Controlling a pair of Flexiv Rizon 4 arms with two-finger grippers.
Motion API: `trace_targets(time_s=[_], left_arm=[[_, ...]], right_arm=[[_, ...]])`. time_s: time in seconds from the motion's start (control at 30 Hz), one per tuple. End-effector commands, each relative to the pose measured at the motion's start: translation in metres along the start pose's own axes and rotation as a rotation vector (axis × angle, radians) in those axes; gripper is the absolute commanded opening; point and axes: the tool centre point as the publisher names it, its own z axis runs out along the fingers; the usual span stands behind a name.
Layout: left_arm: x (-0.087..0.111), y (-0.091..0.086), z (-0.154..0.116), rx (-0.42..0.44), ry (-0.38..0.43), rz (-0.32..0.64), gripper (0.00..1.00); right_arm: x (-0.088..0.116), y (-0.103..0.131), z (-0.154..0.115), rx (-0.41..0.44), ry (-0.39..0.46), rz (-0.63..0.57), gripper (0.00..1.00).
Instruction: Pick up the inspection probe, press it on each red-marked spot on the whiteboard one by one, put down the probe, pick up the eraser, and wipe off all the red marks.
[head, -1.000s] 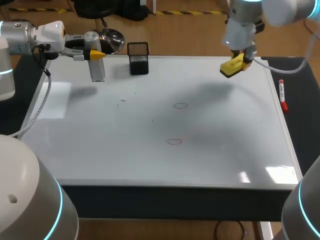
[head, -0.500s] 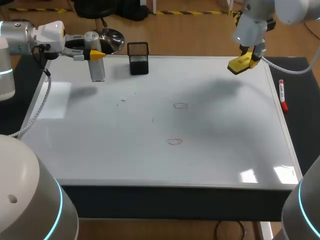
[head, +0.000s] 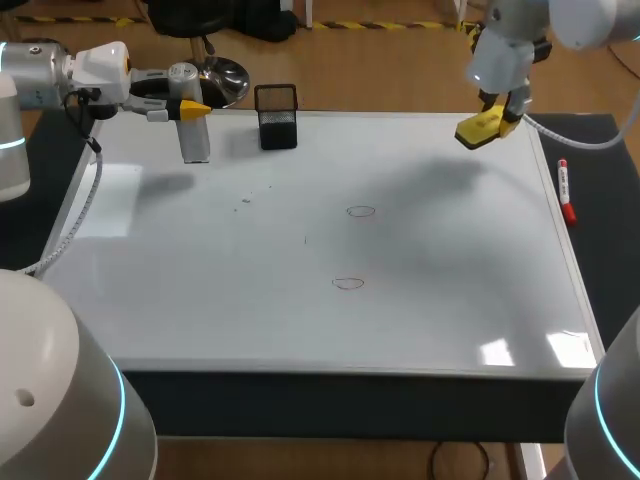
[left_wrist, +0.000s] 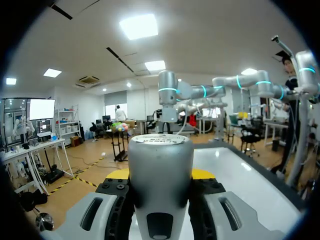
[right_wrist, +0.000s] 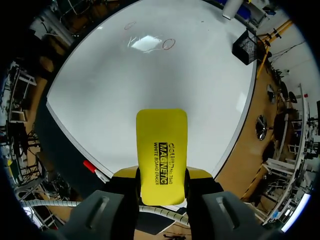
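Observation:
The inspection probe (head: 192, 130), a grey cylinder, hangs upright over the whiteboard's (head: 200, 290) far left corner. My left gripper (head: 186, 108) is shut on it from the side. In the left wrist view the probe (left_wrist: 161, 155) fills the gap between the fingers of that gripper (left_wrist: 161, 176). My right gripper (head: 492, 112) is shut on the yellow eraser (head: 478, 128) above the board's far right corner; the eraser (right_wrist: 161, 150) sticks out ahead of that gripper (right_wrist: 161, 177). Two faint red ovals (head: 361, 211) (head: 348, 283) lie mid-board.
A black mesh holder (head: 277, 118) stands at the board's far edge, right of the probe. A red marker (head: 565, 192) lies on the dark table just off the board's right edge. The holder (right_wrist: 245, 46) and marker (right_wrist: 93, 168) also show in the right wrist view.
My right arm carried the eraser back and to the right, then stopped over the far right corner. The left arm with the probe has not moved.

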Motion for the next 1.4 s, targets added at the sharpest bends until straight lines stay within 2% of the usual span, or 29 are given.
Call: trace_targets(time_s=[0.03,0.17,0.33,0.47,0.53,0.6,0.9,1.07,1.4], left_arm=[[0.001,-0.001,0.000,-0.001,-0.005,0.002,0.00],[0.008,-0.008,0.012,0.011,0.031,0.022,0.00],[0.026,-0.017,0.044,0.039,0.093,0.035,0.00],[0.041,-0.024,0.075,0.044,0.146,0.031,0.00],[0.050,-0.027,0.091,0.076,0.167,0.009,0.00],[0.056,-0.027,0.110,0.051,0.196,0.004,0.00],[0.086,-0.025,0.182,0.045,0.333,0.003,0.00],[0.093,-0.022,0.210,0.018,0.353,0.001,0.00],[0.106,-0.013,0.246,0.046,0.363,-0.018,0.00]], right_arm=[[-0.001,-0.001,-0.001,0.002,0.004,-0.002,0.00],[-0.001,-0.001,-0.001,0.002,0.004,-0.002,0.00],[-0.001,-0.001,-0.001,0.002,0.004,-0.002,0.00],[-0.001,-0.001,-0.001,0.002,0.004,-0.002,0.00],[-0.001,-0.001,-0.001,0.002,0.004,-0.002,0.00],[-0.001,-0.001,-0.001,0.002,0.004,-0.002,0.00],[-0.001,-0.001,-0.001,0.002,0.004,-0.002,0.00],[-0.001,-0.001,-0.001,0.002,0.004,-0.002,0.00],[-0.001,-0.001,-0.001,0.002,0.004,-0.002,0.00]])
